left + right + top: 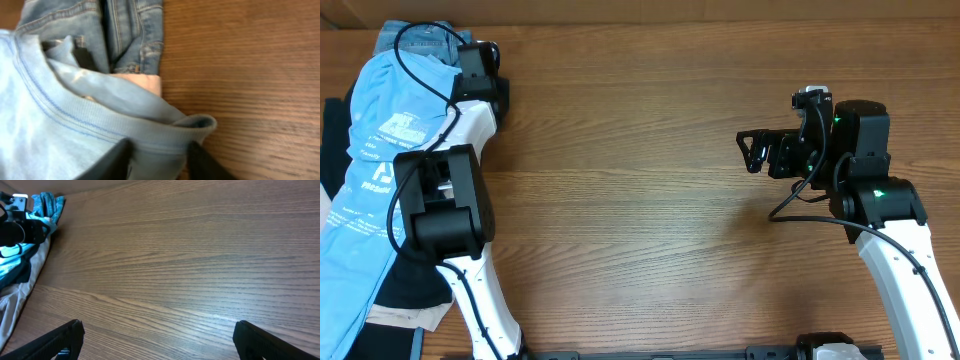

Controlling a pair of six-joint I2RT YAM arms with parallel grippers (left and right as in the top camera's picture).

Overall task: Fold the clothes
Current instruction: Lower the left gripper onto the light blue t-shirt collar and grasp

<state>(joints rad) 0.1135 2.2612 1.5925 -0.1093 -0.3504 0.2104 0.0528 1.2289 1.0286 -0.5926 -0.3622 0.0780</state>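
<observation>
The light sky-blue T-shirt with white print lies spread over a pile of clothes at the table's left edge. In the left wrist view its ribbed collar is bunched up between the fingers. My left gripper is at the far left corner, closing on that collar fold. My right gripper is open and empty, hovering over bare wood at the right, far from the shirt. A bit of the shirt shows at the far left of the right wrist view.
Blue denim jeans lie at the back left beside the collar. A black T-shirt and a beige cloth lie under the blue shirt. A pinkish cloth edge shows under the collar. The wooden table spans the middle.
</observation>
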